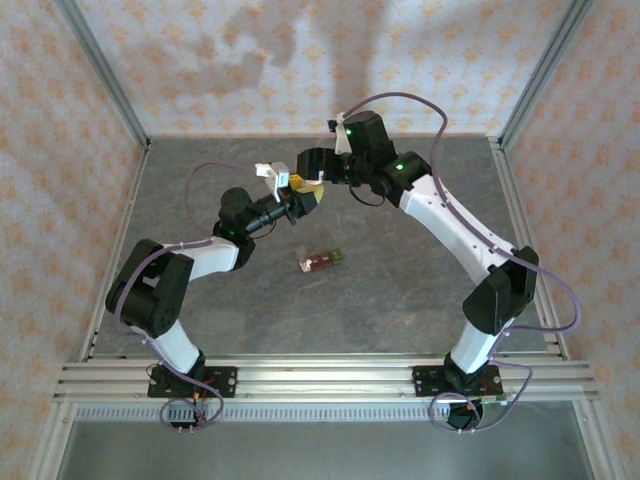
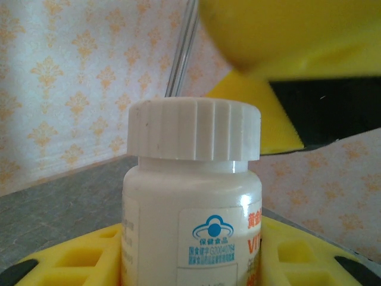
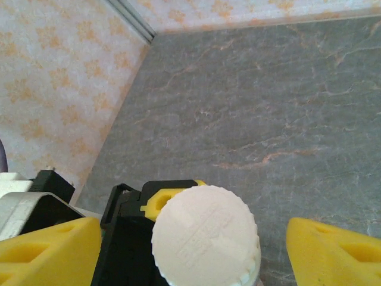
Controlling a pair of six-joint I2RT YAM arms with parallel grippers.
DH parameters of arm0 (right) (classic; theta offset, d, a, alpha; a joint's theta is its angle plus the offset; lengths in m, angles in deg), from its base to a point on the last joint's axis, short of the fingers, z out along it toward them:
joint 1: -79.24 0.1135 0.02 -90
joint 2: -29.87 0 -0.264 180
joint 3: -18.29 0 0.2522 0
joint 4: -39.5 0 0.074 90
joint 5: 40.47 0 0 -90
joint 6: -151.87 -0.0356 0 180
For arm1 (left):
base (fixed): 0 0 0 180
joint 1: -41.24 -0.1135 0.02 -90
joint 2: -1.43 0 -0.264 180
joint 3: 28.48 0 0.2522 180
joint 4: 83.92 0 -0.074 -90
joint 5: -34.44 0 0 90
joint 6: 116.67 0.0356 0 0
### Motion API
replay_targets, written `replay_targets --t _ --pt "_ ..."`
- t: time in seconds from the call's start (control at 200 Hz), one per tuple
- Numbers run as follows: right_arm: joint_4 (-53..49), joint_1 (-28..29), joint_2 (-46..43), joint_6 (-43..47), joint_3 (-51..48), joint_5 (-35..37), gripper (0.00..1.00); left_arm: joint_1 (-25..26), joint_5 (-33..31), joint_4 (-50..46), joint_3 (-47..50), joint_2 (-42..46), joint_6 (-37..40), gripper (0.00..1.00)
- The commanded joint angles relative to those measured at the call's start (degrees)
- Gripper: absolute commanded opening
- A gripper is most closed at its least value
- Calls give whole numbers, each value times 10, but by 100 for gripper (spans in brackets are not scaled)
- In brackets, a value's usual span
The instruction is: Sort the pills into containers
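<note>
Containers strip (image 1: pixel 322 261) lies on the counter (image 1: pixel 400 300), near-side of the left end effector (image 2: pixel 190 267), which pinches the pill bottle (image 2: pixel 190 196) upright so the right end effector (image 3: pixel 190 253), fingers spread either side of the cap (image 3: pixel 205 235), can likely close and unscrew it.

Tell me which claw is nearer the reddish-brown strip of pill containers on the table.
Left. The left claw, gripping the white-capped bottle, is just beyond the containers, toward the back wall. The right claw is farther back, open over the cap.
</note>
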Motion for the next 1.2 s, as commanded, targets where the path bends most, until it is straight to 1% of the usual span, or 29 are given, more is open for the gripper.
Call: replay_targets --t 0.0,0.35,0.561,0.781,0.881,0.951,1.056,1.196 --pt "-5 1 6 15 21 -21 79 1 15 37 -5 18 -12 0" --pt "0 1 15 5 25 -21 63 1 19 36 -8 21 -14 0" --pt "11 2 9 -8 17 -7 62 1 20 36 -7 21 -17 0" --pt "61 6 -5 -54 -28 6 48 1 20 38 -5 21 -19 0" --pt "82 23 -15 -76 -54 49 41 1 19 37 -5 21 -19 0" --pt "81 43 -22 -104 -71 119 35 1 17 38 -5 21 -19 0" --pt "72 79 -31 -167 -96 239 35 1 8 40 -3 18 -18 0" --pt "60 127 -17 -203 -87 333 35 1 2 39 -1 17 -13 0"
